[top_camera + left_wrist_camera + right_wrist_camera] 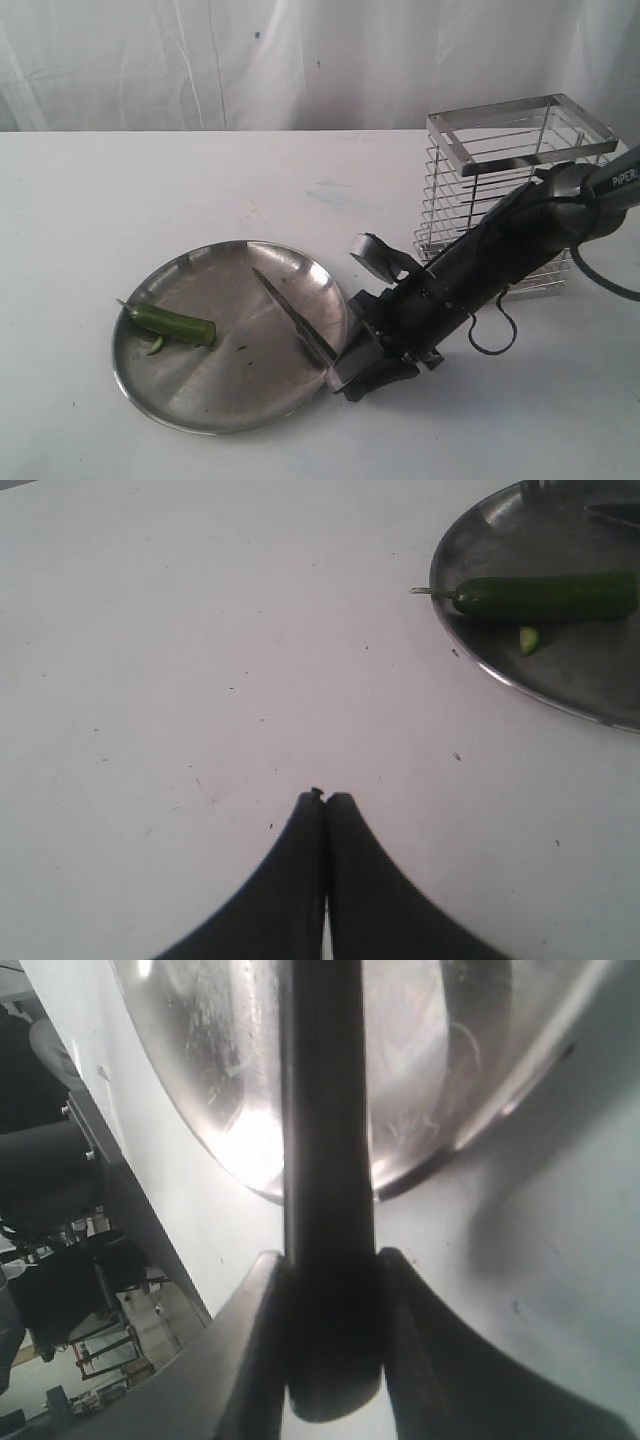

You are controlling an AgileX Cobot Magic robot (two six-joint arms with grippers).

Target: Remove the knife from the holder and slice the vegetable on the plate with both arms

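The steel plate [190,400] lies at the front left of the white table. On its left part rests the green vegetable [175,323], cut end toward the middle, with one small green slice [156,346] beside it. My right gripper [345,365] sits at the plate's right rim, shut on the knife's black handle [328,1210]; the knife blade [290,312] reaches over the plate, pointing up-left, apart from the vegetable. The wire holder [515,190] stands behind the right arm. My left gripper [325,798] is shut over bare table; the vegetable [545,595] and plate [480,550] lie ahead of it.
The right arm's black body [480,265] with its cable loop [495,335] stretches from the holder down to the plate rim. A white curtain backs the table. The left arm does not show in the exterior view.
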